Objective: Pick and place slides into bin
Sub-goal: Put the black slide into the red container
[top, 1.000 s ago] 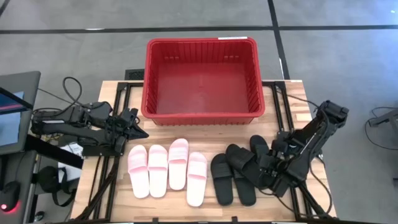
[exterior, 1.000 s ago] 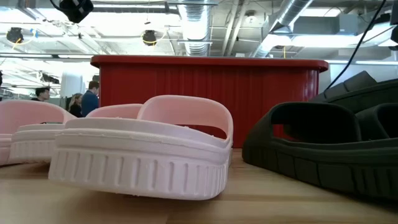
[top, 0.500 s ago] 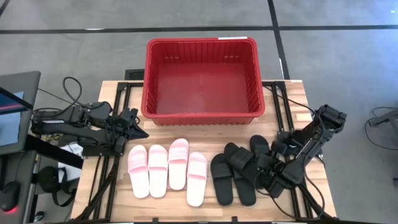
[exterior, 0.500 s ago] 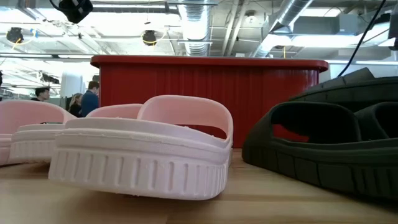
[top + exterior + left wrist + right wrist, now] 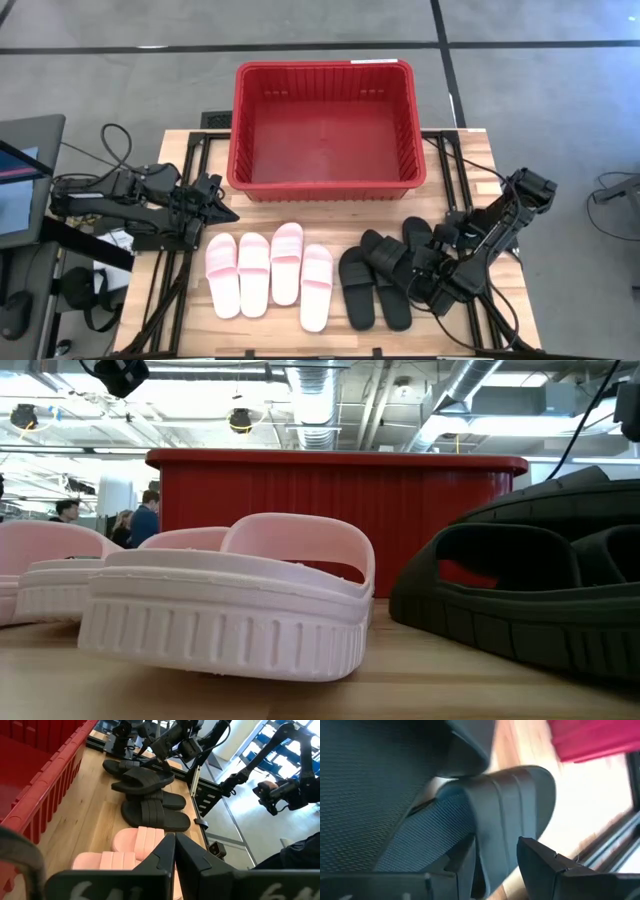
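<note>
I see the large red perforated plastic bin (image 5: 323,122) holding no slides | my right gripper (image 5: 413,277) sits in front of the bin, fingers (image 5: 540,857) closing round a black foam slide's strap (image 5: 495,820) | four pale pink slides (image 5: 270,267) lie before the bin | left gripper (image 5: 222,211) closed, beside the bin's front-left corner

- In the high view you cannot see the right end effector (image 5: 428,283) clearly; its fingertips merge with the black slides (image 5: 385,275), so contact stays unclear.
- In the low view the nearest black slide (image 5: 520,600) runs off the right edge, and the pink slides (image 5: 225,605) hide the foot of the red bin (image 5: 335,520).
- In the right wrist view the black strap (image 5: 500,825) takes up the middle of your picture, blurred; the bin (image 5: 592,740) is only a red corner.
</note>
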You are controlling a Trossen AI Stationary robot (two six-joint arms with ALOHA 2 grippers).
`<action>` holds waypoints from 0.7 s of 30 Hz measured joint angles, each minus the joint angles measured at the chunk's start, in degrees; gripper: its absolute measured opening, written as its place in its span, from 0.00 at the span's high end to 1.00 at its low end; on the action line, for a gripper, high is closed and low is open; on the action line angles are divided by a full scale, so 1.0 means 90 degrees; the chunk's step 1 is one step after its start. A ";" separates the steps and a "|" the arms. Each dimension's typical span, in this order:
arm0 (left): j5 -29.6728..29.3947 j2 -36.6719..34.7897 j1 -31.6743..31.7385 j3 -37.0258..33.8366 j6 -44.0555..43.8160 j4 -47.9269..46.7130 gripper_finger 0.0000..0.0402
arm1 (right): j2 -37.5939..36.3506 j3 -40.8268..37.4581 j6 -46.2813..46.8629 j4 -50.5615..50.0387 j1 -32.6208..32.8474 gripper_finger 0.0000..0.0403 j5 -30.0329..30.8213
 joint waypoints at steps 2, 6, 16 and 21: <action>0.0000 0.0000 0.0000 0.0000 0.0002 0.0000 1.00 | 0.0000 -0.0122 -0.0241 0.0168 0.0000 0.67 -0.0044; 0.0011 0.0000 0.0000 0.0000 -0.0037 -0.0004 1.00 | 0.0000 -0.0275 -0.0326 0.0106 -0.0005 0.68 -0.0155; 0.0015 0.0000 0.0000 0.0000 -0.0101 -0.0005 1.00 | -0.0022 -0.0399 -0.0331 -0.0011 -0.0196 0.69 -0.0026; -0.0012 0.0001 -0.0001 0.0000 -0.0085 -0.0005 1.00 | -0.0024 -0.0531 -0.0331 0.0163 -0.0356 0.69 -0.0157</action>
